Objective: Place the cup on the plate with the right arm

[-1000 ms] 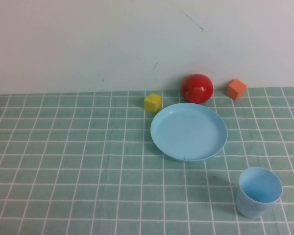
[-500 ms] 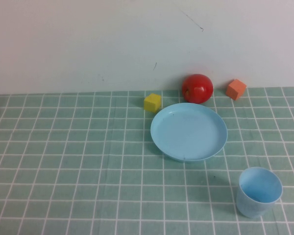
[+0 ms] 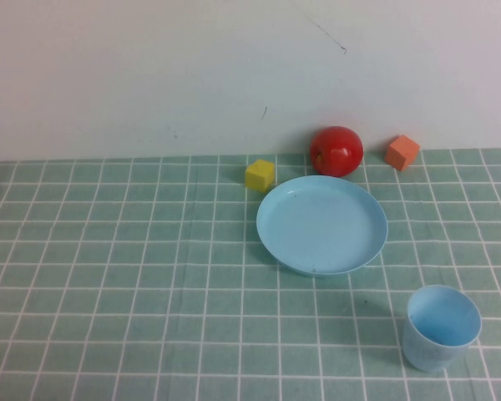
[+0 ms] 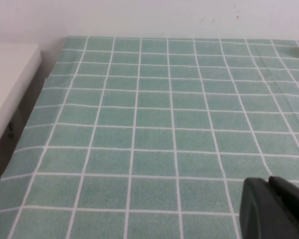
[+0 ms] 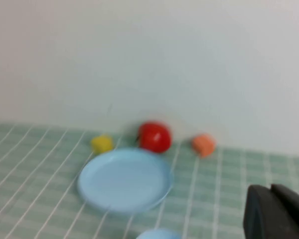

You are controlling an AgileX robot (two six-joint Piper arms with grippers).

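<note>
The light blue cup point(image 3: 441, 327) stands upright and empty near the table's front right; its rim point(image 5: 158, 233) just shows in the right wrist view. The round light blue plate point(image 3: 321, 224) point(image 5: 125, 180) lies empty behind it, toward the middle. Neither arm shows in the high view. My right gripper point(image 5: 270, 188) is shut with nothing in it, back from the cup and plate. Over bare cloth on the table's left side, my left gripper point(image 4: 268, 180) is shut and empty.
A red ball point(image 3: 336, 151), a yellow cube point(image 3: 260, 175) and an orange cube point(image 3: 402, 152) stand by the wall behind the plate. A green checked cloth point(image 3: 134, 276) covers the table. A white ledge point(image 4: 10, 84) lies past the table's left edge.
</note>
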